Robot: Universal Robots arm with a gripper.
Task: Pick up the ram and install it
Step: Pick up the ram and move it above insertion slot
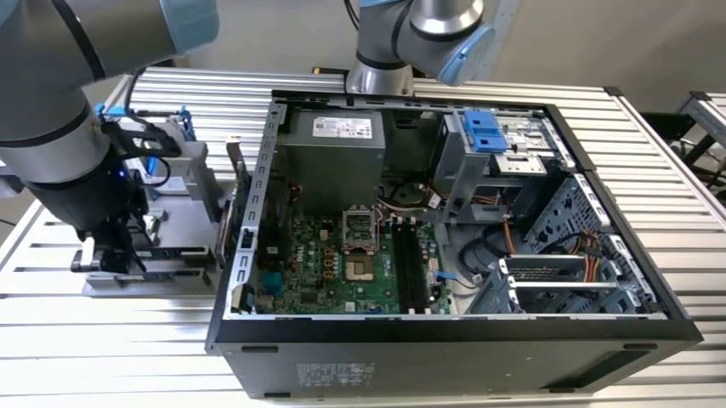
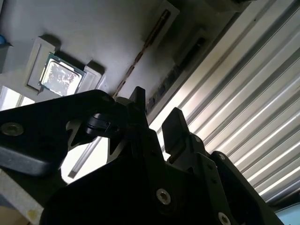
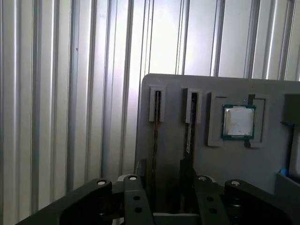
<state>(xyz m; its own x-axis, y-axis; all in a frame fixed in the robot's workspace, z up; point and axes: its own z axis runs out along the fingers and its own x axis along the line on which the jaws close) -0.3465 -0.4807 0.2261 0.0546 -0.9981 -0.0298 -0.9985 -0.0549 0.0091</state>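
Jaws stand apart over a grey tray [image 3: 173,84], apparently close above the ram [image 3: 189,136] standing on edge.

The arm [image 1: 51,127] is built of silver-grey tubes, and its joints are closed with light-blue caps [image 1: 187,21]. A black cable [image 1: 82,42] is run along the outside. The wrist section [image 1: 85,200] is clad in black, and a small blue light [image 1: 122,175] is set into it. The gripper [image 3: 164,190] is made of matt black, angular plates, fastened with silver screw heads [image 2: 163,196].
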